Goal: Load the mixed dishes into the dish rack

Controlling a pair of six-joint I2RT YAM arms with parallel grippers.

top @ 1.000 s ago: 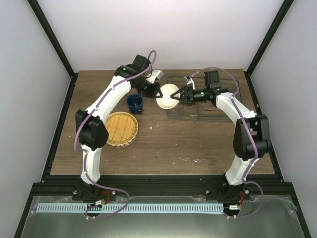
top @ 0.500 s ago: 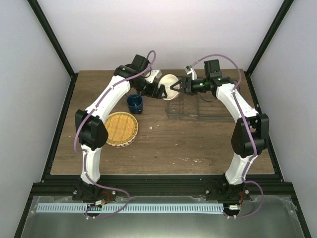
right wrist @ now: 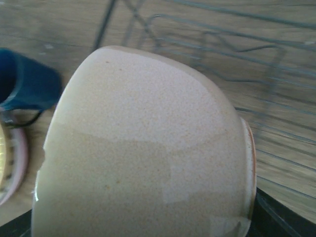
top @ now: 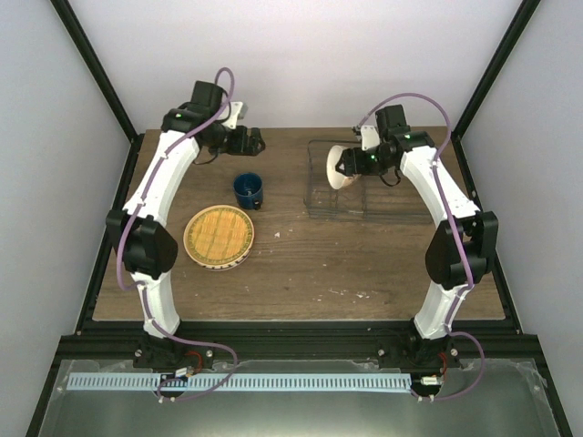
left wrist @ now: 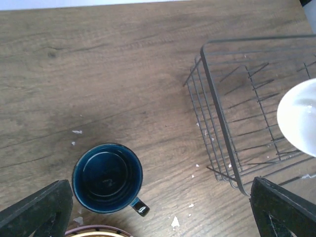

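Note:
My right gripper [top: 348, 164] is shut on the small cream bowl [top: 342, 167], holding it tilted on its side over the left end of the dark wire dish rack [top: 383, 215]. The bowl [right wrist: 148, 148] fills the right wrist view, with rack wires [right wrist: 217, 37] behind it. My left gripper [top: 253, 140] stands open and empty at the back left, above the table. Below it, in the left wrist view, sit the dark blue mug [left wrist: 107, 177], the rack's corner [left wrist: 217, 113] and the bowl's edge [left wrist: 301, 121]. The yellow-orange grid plate [top: 219, 235] lies flat on a pink plate [right wrist: 15, 168].
The mug [top: 248, 190] stands upright on the wooden table between the plate stack and the rack. Small white crumbs [left wrist: 175, 222] lie on the wood near the mug. Black frame posts border the table on both sides.
My left gripper opened, let go of the bowl and pulled back to the left rear. My right gripper carried the bowl to the right, over the rack.

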